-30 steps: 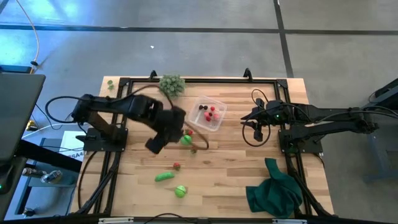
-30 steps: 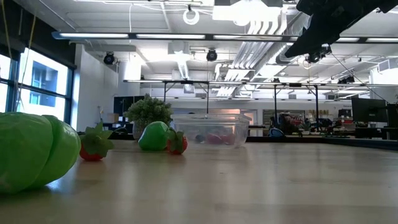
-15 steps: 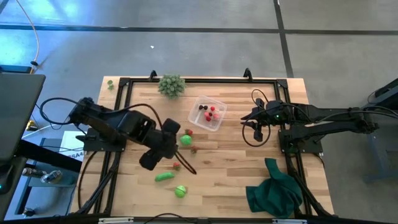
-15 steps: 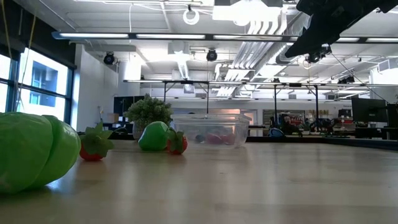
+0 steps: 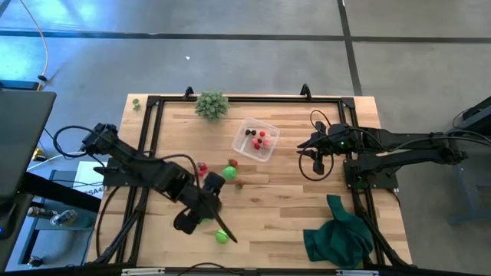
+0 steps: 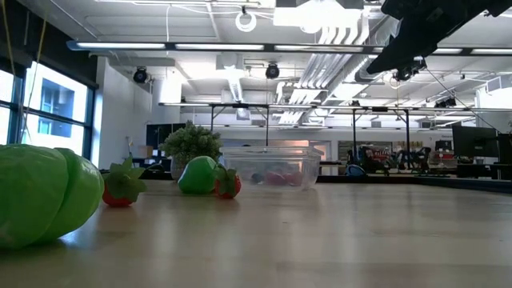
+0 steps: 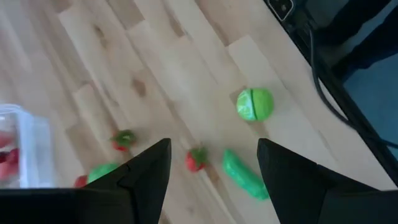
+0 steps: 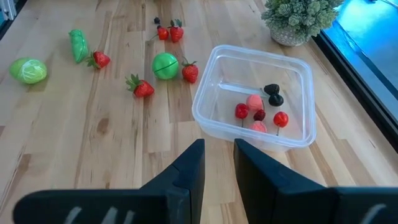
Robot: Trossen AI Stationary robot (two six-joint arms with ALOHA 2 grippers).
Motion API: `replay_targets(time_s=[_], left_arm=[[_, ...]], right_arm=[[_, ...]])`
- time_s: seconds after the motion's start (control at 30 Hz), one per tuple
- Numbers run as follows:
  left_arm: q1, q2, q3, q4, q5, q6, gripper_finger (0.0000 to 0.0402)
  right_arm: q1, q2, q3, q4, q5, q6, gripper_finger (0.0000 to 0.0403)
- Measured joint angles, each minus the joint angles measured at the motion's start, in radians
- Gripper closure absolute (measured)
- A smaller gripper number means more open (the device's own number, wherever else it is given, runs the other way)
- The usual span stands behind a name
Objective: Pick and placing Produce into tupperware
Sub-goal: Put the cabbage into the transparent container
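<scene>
Produce is lying scattered over the wooden table [image 5: 307, 215], mostly in the lower middle of the high view. A green oblong piece [image 7: 244, 175] and a small strawberry [image 7: 196, 159] are sitting just beyond the left gripper [image 7: 211, 171], whose fingers are spread wide and holding nothing. A round green ball [image 7: 255, 104] is resting farther out near the table's edge, and another green ball [image 5: 229, 173] is sitting toward the centre with small red berries [image 5: 202, 168] near it. In the high view the left gripper [image 5: 209, 193] is hovering over the lower middle of the table.

The tupperware [image 5: 255, 139] is standing in the upper middle of the high view, holding several red and dark berries. A potted green plant [image 5: 211, 104] is sitting to its upper left, near the table's top edge.

The right gripper [image 8: 216, 163] is hanging over the right side of the table, right of the tupperware, its fingers standing close together with only a narrow gap, gripping nothing. A dark green cloth [image 5: 339, 234] is lying crumpled in the lower right corner.
</scene>
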Motion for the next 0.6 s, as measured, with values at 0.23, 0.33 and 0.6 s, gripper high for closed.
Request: replay_targets(time_s=[0.23,0.33,0.6], left_arm=[[0.006,-0.002,-0.158,0.224,0.076,0.029,0.0172],[0.029,0.000,-0.226,0.333,0.129,0.066,0.0172],[0.104,0.000,-0.346,0.426,0.193,0.166,0.0172]], right_arm=[[0.000,0.000,0.000,0.000,0.001,0.000,0.0327],[0.000,0.000,0.000,0.000,0.002,0.000,0.0327],[0.000,0.000,0.000,0.000,0.002,0.000,0.0327]])
